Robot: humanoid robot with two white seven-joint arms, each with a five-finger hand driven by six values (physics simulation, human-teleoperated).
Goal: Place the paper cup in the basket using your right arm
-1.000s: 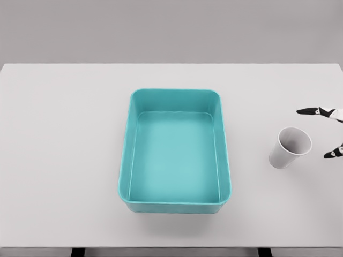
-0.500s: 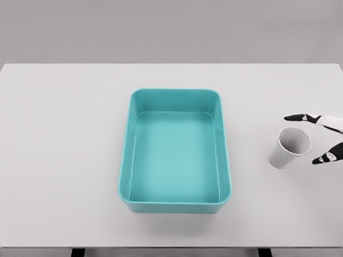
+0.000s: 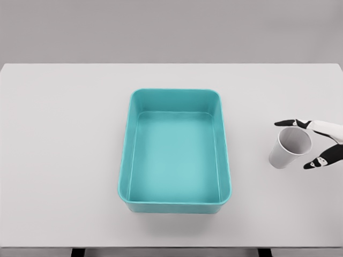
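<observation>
Here the paper cup [image 3: 289, 148] is seen on the white table [image 3: 64, 160], to the right of the teal basket [image 3: 175, 147] and apart from it. The cup is upright, with its open mouth turned up. The right hand [image 3: 321, 143] is spread open around the rim, one finger just above it and one just below, and nothing is gripped yet. The cup is likely very light and thin (it can be crushed easily). It should be held softly by its side wall, below the rim. The left hand is not seen
</observation>
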